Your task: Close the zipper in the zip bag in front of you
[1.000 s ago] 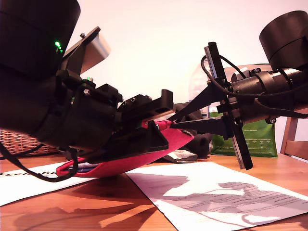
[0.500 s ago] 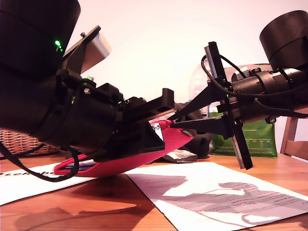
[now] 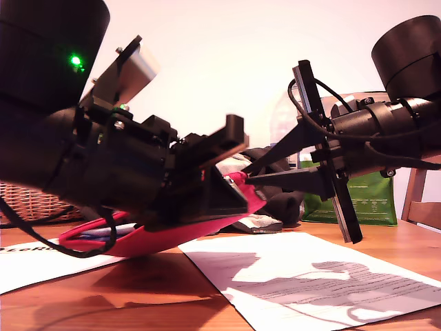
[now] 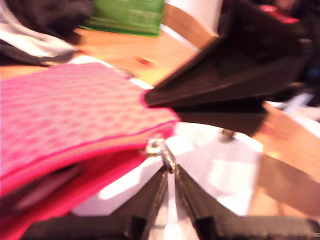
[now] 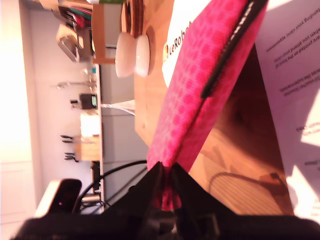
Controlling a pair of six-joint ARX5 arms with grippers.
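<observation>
Wooden counter (image 3: 406,255) under a pale wall, strewn with 2 printed paper sheets (image 3: 324,283). At the exterior view's left, a wicker basket (image 3: 27,203) sits behind a large black arm. Its tip, my first end effector (image 4: 170,172), is pinched on the small metal pull tab (image 4: 161,151) of the zipper (image 4: 95,150). The zip bag (image 3: 172,238), red-pink textured fabric, hangs lifted between both arms, sagging toward the counter at the exterior view's left. Toward that view's right, my second end effector (image 5: 166,185) is pressed together on the bag's end. Behind it stands a green pouch (image 3: 375,200). The bag looks light, soft and floppy, so it likely needs tension from its end while the tab, the sensible hold, is drawn along.
</observation>
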